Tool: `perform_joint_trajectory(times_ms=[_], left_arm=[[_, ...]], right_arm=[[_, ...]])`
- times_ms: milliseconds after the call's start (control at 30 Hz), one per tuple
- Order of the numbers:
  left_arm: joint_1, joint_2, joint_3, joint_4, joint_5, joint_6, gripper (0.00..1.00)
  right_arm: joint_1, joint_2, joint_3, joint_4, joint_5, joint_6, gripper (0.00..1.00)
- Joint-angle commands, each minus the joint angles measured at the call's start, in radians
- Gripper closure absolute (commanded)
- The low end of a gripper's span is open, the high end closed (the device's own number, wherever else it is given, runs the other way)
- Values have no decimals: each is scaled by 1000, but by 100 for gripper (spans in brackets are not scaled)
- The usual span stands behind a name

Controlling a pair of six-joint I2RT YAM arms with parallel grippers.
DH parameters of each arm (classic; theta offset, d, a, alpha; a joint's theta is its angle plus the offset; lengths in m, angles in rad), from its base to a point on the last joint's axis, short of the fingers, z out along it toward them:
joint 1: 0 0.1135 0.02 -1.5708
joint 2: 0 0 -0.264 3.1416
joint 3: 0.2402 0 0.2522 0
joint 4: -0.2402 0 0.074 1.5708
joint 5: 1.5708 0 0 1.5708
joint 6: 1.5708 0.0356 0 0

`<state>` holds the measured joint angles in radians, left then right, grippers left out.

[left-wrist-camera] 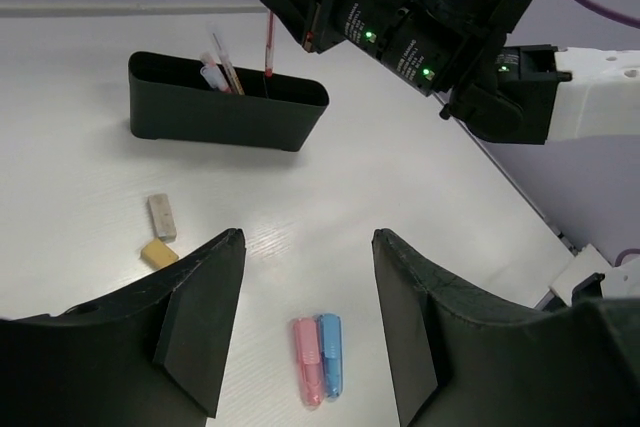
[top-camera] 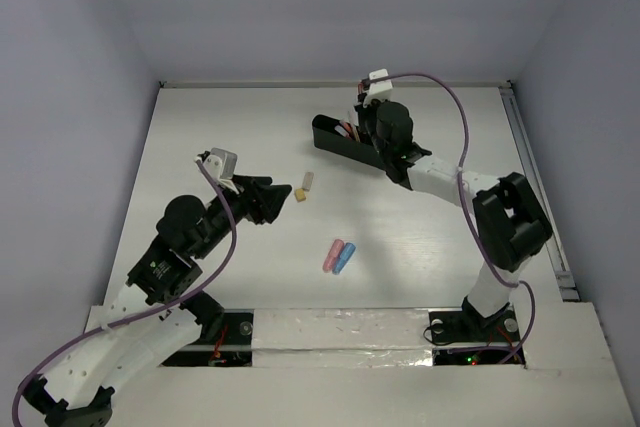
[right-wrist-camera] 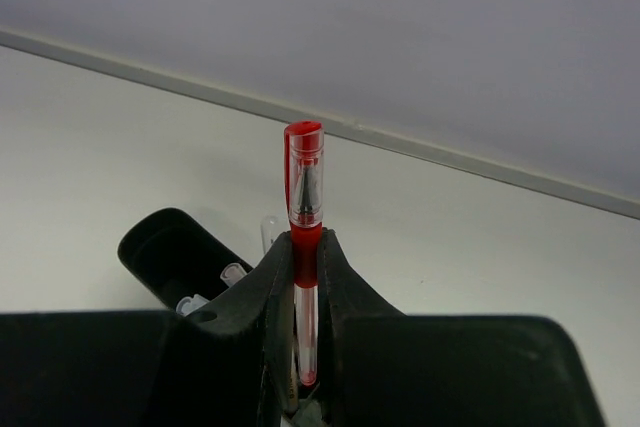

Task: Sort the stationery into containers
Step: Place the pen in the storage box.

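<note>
Holding the thin red pen [right-wrist-camera: 304,177] upright, your right pincer [right-wrist-camera: 305,247] hangs just above the long black plastic tray [left-wrist-camera: 225,117]; your left pincer [left-wrist-camera: 307,242] gapes empty.

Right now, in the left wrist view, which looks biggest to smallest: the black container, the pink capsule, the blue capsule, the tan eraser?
1. black container
2. pink capsule and blue capsule, about alike
3. tan eraser, though it lies a bit farther away
</note>
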<state>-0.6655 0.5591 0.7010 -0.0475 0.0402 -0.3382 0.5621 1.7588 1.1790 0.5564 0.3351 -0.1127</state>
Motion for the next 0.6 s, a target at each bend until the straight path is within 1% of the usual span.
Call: perform_joint_trajectory(times_ms=[0, 267, 533, 567], left_arm=[[0, -4, 23, 28, -2, 18, 50], [40, 2, 18, 37, 33, 18, 51], [87, 13, 11, 41, 105, 11, 52], [87, 13, 11, 64, 110, 11, 52]], right_arm=[[-16, 43, 60, 91, -13, -30, 100], [-16, 100, 73, 100, -30, -5, 100], [-16, 82, -15, 128, -44, 47, 100], [-16, 76, -31, 128, -44, 50, 98]])
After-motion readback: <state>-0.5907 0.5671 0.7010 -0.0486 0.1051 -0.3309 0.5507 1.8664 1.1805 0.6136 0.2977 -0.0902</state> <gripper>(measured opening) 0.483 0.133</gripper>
